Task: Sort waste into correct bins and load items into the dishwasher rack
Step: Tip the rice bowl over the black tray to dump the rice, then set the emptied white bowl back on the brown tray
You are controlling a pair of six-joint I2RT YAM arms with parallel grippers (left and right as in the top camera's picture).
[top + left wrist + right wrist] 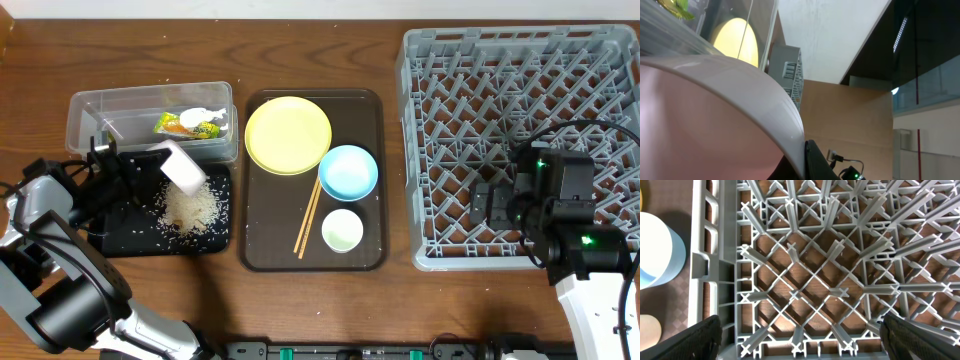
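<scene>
My left gripper point(150, 167) is shut on the white bowl point(183, 165) and holds it tipped on its side over the black tray point(120, 238), where a pile of white rice point(191, 208) lies with loose grains around it. The bowl fills the lower left of the left wrist view point(715, 110). The snack wrapper point(190, 124) lies in the clear tub point(100, 108). The yellow plate point(288, 134), blue bowl point(348, 172), whitish cup point(342, 231) and chopsticks point(308, 218) sit on the brown tray. My right gripper point(490, 205) is open and empty over the grey rack's point(520, 60) front left part point(800, 335).
The brown serving tray point(255, 255) lies between the bins and the rack. The blue bowl point(655, 250) shows just left of the rack wall in the right wrist view. Cables run along the table's front edge.
</scene>
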